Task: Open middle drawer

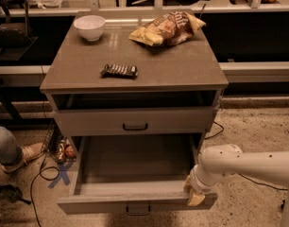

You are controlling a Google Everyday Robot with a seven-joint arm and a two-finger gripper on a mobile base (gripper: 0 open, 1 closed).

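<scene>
The middle drawer is pulled far out of the grey-taupe cabinet toward the camera. Its inside shows bare and its small black bar pull is at the bottom edge of the view. My gripper, on a white arm coming in from the right, sits at the drawer's right front corner, against the top edge of the drawer front. The drawer above, with its own black pull, is closed, and there is a dark gap over it under the cabinet top. Anything below the open drawer is hidden.
On the cabinet top are a white bowl, a chip bag and a dark wrapped bar. A person's shoe and leg and loose cables lie on the floor at the left. A rail runs behind the cabinet.
</scene>
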